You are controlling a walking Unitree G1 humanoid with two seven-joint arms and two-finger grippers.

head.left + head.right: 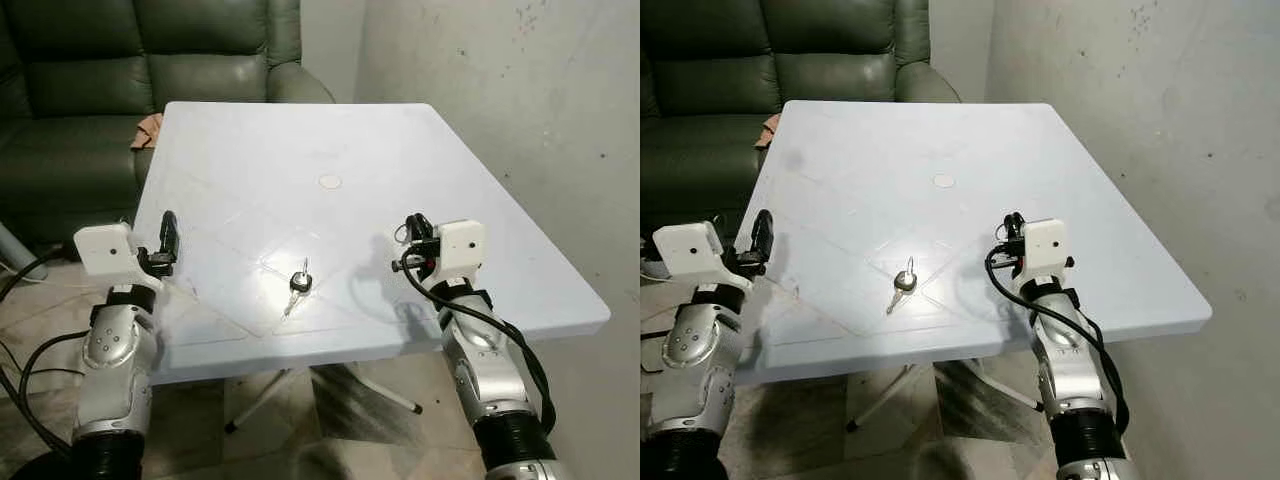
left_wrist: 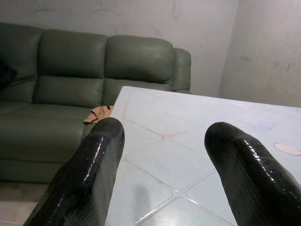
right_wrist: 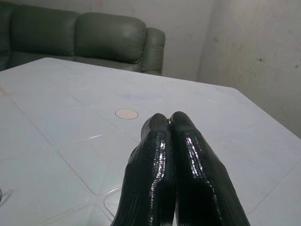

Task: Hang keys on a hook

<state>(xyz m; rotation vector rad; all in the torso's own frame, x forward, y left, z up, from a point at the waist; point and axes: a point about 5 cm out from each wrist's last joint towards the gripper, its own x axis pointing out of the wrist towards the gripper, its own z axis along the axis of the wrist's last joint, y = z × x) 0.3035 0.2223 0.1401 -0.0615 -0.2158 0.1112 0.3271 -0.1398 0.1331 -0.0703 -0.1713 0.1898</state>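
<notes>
The right gripper (image 1: pixel 412 232), fingers pressed together on a thin curved metal piece, hovers at centre-right of the frame; the left gripper (image 1: pixel 168 236), fingers apart, sits at the table's (image 1: pixel 420 150) left edge. The keys (image 1: pixel 298 284) lie flat between them, low centre. Flat keys may skid away under a pinch.

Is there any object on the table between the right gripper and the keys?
Nothing visible: bare white plastic table lies between the right gripper, jaws shut, and the small black-headed keys. The thin curved metal piece at the right gripper's fingers looks to be the hook.
</notes>
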